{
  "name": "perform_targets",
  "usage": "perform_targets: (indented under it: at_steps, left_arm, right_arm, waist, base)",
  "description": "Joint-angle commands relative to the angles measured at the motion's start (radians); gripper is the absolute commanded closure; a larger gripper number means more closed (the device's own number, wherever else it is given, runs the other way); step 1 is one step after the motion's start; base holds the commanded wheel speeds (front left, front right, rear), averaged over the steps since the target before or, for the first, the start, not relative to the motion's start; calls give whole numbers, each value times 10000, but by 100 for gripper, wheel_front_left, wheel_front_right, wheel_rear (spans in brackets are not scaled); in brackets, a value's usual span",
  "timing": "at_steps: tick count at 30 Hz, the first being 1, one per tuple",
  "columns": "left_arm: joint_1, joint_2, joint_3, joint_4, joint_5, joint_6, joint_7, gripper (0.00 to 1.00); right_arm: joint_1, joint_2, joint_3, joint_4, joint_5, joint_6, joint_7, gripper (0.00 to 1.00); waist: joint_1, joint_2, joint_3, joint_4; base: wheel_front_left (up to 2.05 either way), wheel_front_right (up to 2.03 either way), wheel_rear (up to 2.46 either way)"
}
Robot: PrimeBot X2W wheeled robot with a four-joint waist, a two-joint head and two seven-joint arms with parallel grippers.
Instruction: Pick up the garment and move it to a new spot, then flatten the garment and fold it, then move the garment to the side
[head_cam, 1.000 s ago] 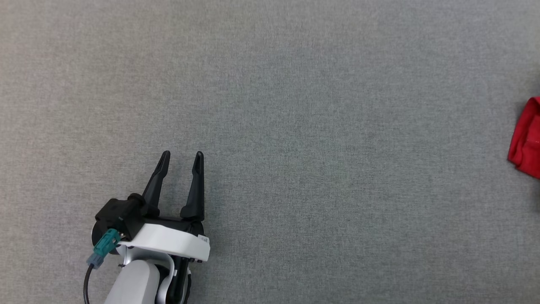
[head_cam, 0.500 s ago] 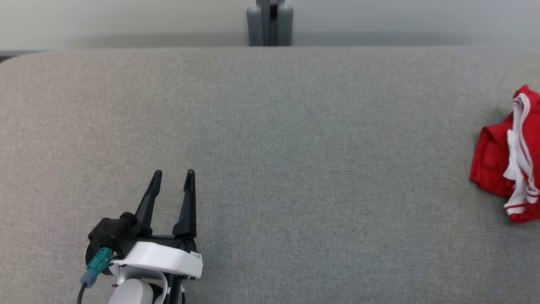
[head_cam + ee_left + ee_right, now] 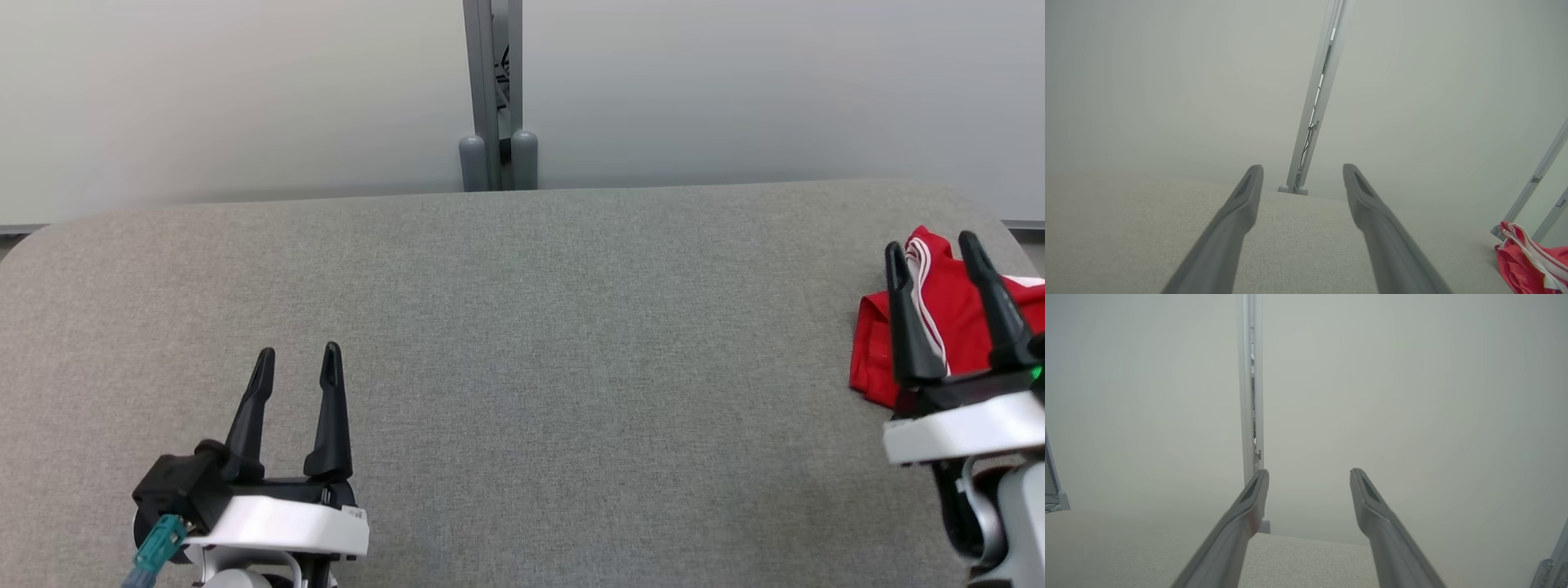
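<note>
The garment (image 3: 878, 351) is a crumpled red piece with white stripes, lying near the right end of the grey table (image 3: 531, 343). It also peeks into the lower right corner of the left wrist view, garment (image 3: 1519, 265). My right gripper (image 3: 932, 245) hovers over the garment with its two dark fingers spread and nothing between them. Its fingers cover part of the cloth. My left gripper (image 3: 297, 354) stands open and empty over the table's near left. In the wrist views, the left gripper (image 3: 1302, 169) and the right gripper (image 3: 1309, 473) both point toward the far wall.
A grey post (image 3: 495, 90) stands against the pale wall behind the table's far edge. The table's far corners are rounded. Two slanted metal struts (image 3: 1541, 175) rise behind the garment in the left wrist view.
The head camera has tilted up, bringing the table's far edge, wall and post into view. My right gripper has come into the picture above the garment. Both grippers stay open.
</note>
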Motion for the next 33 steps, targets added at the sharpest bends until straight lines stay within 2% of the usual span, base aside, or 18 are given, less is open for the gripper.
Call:
perform_targets:
  at_steps: [1,5,9,13,18,33]
  left_arm:
    - [137,31,39,-46,33,46,-37,0]
    - [297,36,-30,-133,90,44,-39,0]
    - [409,35,-57,-30,159,5,-39,0]
    - [505,30,-168,216,227,16,-39,0]
    - [612,35,-270,370,498,243,-39,0]
    - [738,36,-318,486,1001,548,-39,0]
  right_arm:
    - [193,157,-105,-231,-88,1,-9,0]
    - [1017,1132,-370,-825,-643,2,-9,0]
    - [1683,1570,-209,-886,-1128,2,-10,0]
    - [2139,1752,-291,-679,-1248,1,-10,0]
    - [2528,1802,-195,-538,-1526,1,-10,0]
    - [2562,1797,-223,-408,-1412,1,-11,0]
  waist:
    - [0,-1,-79,-28]
    - [0,-1,-163,4]
    - [0,-1,-224,-3]
    - [0,-1,-276,-20]
    - [0,-1,-350,-30]
    - [0,-1,-391,-35]
  base:
    - [0,0,0]
    - [0,0,0]
    - [0,0,0]
    - [0,0,0]
    - [0,0,0]
    - [0,0,0]
